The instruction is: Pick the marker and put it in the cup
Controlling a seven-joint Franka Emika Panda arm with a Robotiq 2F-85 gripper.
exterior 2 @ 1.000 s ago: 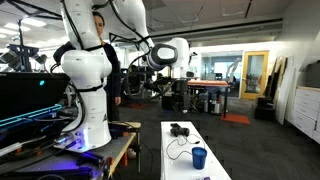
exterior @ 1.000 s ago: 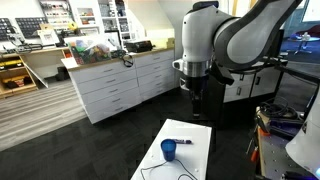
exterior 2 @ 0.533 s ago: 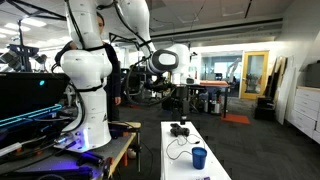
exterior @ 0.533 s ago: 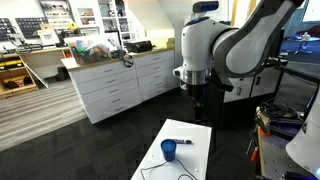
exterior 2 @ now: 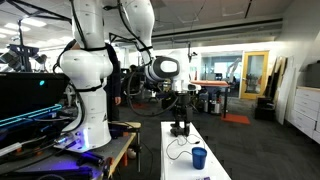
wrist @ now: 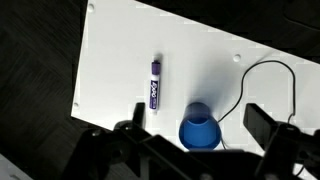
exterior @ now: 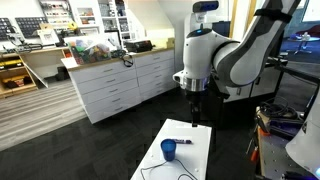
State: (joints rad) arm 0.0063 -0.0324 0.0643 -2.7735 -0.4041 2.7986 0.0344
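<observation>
The marker [wrist: 155, 84] lies flat on the white tabletop [wrist: 200, 50], with a purple-and-white body and a dark cap. The dark-blue cup [wrist: 200, 131] stands upright just beside it, a short gap apart. My gripper [wrist: 196, 120] is open and empty, and hangs well above the table with the cup between its fingers in the wrist view. In an exterior view the cup [exterior: 169, 150] stands on the table, the marker [exterior: 186, 141] lies beside it, and the gripper [exterior: 196, 113] is above the table's far end. The cup [exterior 2: 199, 157] and the gripper [exterior 2: 181, 112] also show in an exterior view.
A thin black cable [wrist: 262, 78] curves across the table beside the cup, and loops behind the cup in an exterior view [exterior 2: 178, 150]. The table [exterior: 185, 150] is narrow, with dark floor all round. White cabinets [exterior: 115, 85] stand beyond it.
The arm has come down toward the far end of the table, with the gripper lower than a second ago. The marker, the cup and the cable have not moved.
</observation>
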